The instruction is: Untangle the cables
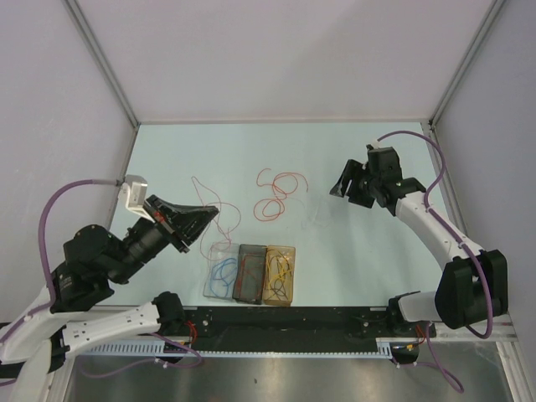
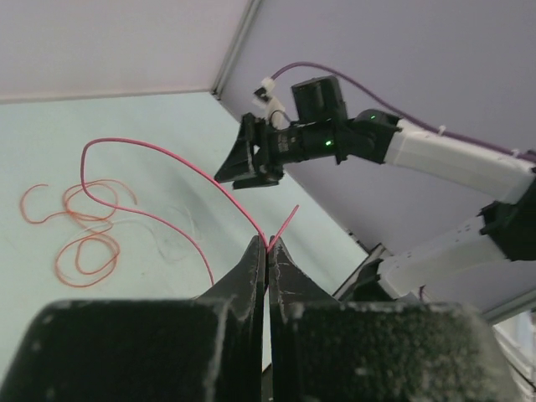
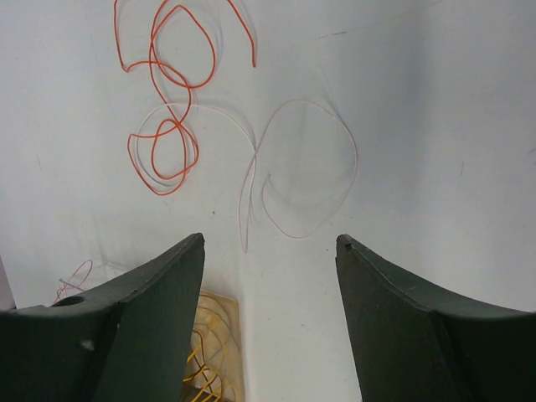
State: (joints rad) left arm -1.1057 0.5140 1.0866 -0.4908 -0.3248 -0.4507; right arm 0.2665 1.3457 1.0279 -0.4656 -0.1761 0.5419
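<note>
Seen from above, the left gripper (image 1: 214, 210) is held up off the table (image 1: 352, 251), to the left of the row of three boxes (image 1: 266, 248) and just past its far side. Its fingers are pressed together on the red cable (image 1: 198, 188), which arcs away on both sides of the tips. The orange cable (image 1: 276, 201) is spread in loose loops on the table beyond the boxes. A blue cable (image 1: 222, 272) is seen in the clear left box and a yellow cable (image 1: 280, 272) in the amber right one. The right gripper (image 1: 342, 191) is held beyond the boxes and well to their right.

In the left wrist view, the left gripper (image 2: 266, 251) is seen clamped on the red cable (image 2: 167, 151), with a short end sticking up past the tips. The orange cable (image 2: 88, 241) and the right gripper (image 2: 247, 163) are seen behind.

In the right wrist view, the right gripper (image 3: 270, 251) is spread wide with nothing between its fingers. Between them, the pale cable (image 3: 355, 163) is laid in a thin loop beyond the amber box (image 3: 234, 310), with the orange cable (image 3: 213, 54) farther off.
</note>
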